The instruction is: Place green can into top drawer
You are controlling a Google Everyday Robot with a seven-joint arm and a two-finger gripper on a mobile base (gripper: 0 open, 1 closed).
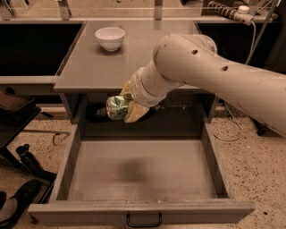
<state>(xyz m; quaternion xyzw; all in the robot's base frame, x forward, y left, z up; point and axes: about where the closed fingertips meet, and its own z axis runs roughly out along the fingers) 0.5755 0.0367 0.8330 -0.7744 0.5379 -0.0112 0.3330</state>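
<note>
The green can [117,107] lies sideways in my gripper [127,106], which is shut on it. Its silver end faces left. The gripper holds it in the air above the back edge of the open top drawer [140,174], just below the front edge of the counter top. The drawer is pulled fully out; its flat grey bottom is bare and its dark handle [144,220] shows on the front. My large beige arm [214,74] reaches in from the right.
A white bowl [110,38] stands on the grey counter top [134,58] at the back left. A power strip and cables [232,13] lie at the back right. Dark objects [18,179] lie on the speckled floor at the left.
</note>
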